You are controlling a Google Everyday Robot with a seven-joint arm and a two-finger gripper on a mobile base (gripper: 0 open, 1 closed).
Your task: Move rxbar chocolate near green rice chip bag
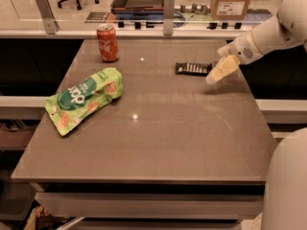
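The rxbar chocolate (193, 69), a small black bar with pale lettering, lies flat on the grey table at the back right. My gripper (214, 75) hangs just right of the bar's right end, close above the table, pointing down and left. The green rice chip bag (83, 98), light green with a dark oval logo, lies at the left side of the table, far from the bar.
A red soda can (108, 43) stands at the back left. The table's right edge (256, 110) runs close under my arm (268, 32). A cardboard box (232, 1) and a rail with posts stand behind the table.
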